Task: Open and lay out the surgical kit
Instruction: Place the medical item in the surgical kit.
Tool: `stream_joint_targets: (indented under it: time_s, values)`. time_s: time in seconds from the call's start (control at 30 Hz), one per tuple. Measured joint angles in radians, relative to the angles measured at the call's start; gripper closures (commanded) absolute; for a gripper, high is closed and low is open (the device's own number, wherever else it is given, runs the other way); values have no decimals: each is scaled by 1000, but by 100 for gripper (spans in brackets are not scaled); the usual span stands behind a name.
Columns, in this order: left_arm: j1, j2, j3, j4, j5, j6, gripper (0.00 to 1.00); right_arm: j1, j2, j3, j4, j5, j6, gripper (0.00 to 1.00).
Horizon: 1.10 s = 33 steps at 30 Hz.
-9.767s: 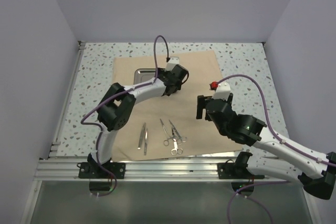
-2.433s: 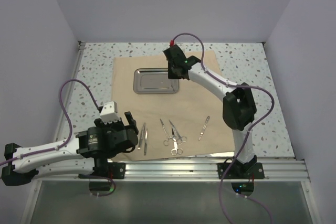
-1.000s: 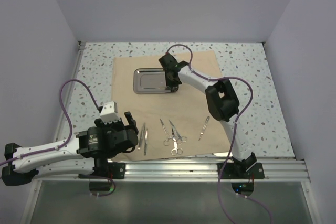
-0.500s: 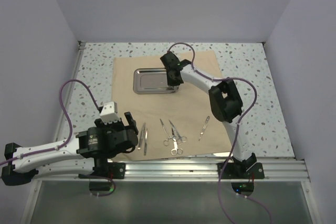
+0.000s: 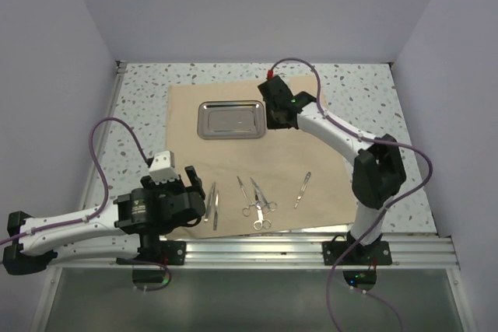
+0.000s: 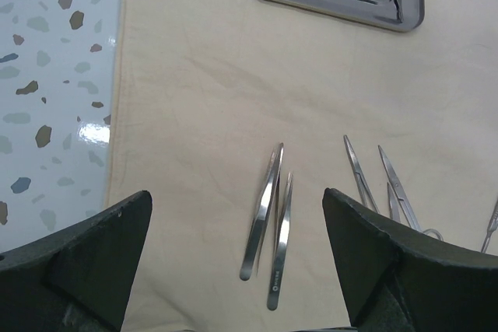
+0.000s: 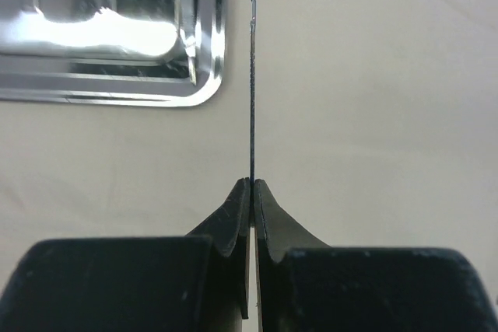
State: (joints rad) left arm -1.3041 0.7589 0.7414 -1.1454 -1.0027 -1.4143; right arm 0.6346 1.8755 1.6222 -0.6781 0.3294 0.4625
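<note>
Well, the right hand [image 7: 253, 186] is pinched tight on a thin metal tool [image 7: 252, 91] beside the shiny tray [image 7: 201, 52] on the cloth [image 7: 373, 75]; edge-on, it's hard to name. The left hand [image 6: 236, 201] is spread wide and empty by the tweezers [image 6: 263, 219].

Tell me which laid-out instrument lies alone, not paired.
The slim instrument farthest right in the row; the tweezers lie in a pair and the ring-handled tools in a cluster of three.

Left arm [image 5: 74, 231] and right arm [image 5: 331, 126]: white shells, black joints, a purple cable [image 5: 117, 120] looping behind each pincer. The left gripper [image 6: 236, 196] has broad matte-black fingers [image 6: 85, 258]; the right gripper [image 7: 252, 186] tapers to a wedge, with perhaps a red plug [image 5: 269, 74] behind it.
</note>
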Motion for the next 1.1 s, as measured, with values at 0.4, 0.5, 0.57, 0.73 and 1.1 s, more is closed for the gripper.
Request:
stream_joint_targets:
  time_s: [0.4, 0.5, 0.57, 0.73, 1.1]
  values:
    - [-1, 4, 0, 0, 0, 0, 5, 0, -236, -347, 22, 14, 10, 100]
    - [-1, 4, 0, 0, 0, 0, 5, 0, -318, -442, 12, 29, 23, 100]
    - [-1, 5, 0, 0, 0, 0, 5, 0, -371, -500, 6, 38, 40, 100]
    - [-2, 6, 0, 0, 0, 0, 5, 0, -556, -676, -14, 24, 109, 100]
    - [-2, 5, 0, 0, 0, 0, 6, 88, -724, -1024, 51, -151, 323, 100]
